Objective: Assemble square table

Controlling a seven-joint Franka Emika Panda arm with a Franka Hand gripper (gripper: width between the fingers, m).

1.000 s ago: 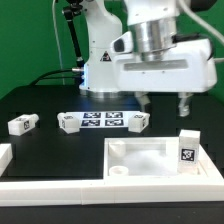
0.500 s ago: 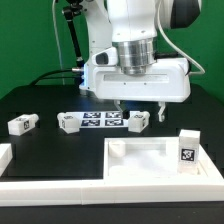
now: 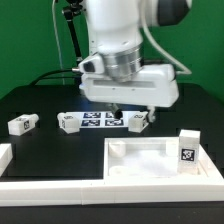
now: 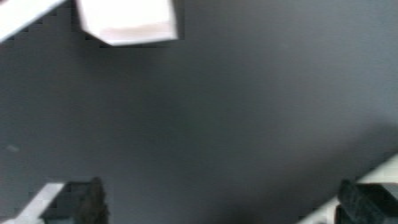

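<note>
While the gripper [image 3: 131, 108] hangs above the black table [image 3: 40, 100] near the marker board [image 3: 103, 119], its jaws spread wide with nothing between them, the square table top [image 3: 150, 162] lies toward the exterior view's right, with an upright leg block [image 3: 186, 146] at the rim on that side. Three more lie loose: the outlying leg block [image 3: 22, 123] far to the exterior view's left, and the left-end leg block [image 3: 68, 123] and right-end leg block [image 3: 138, 121] just beside either end of the marker board.

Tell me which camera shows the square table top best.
The exterior view. The table top lies almost whole in the foreground, with its raised rim and recessed middle plain to see. The wrist view shows mostly the dark table surface and one white block; nothing there is identifiable as the top.
</note>
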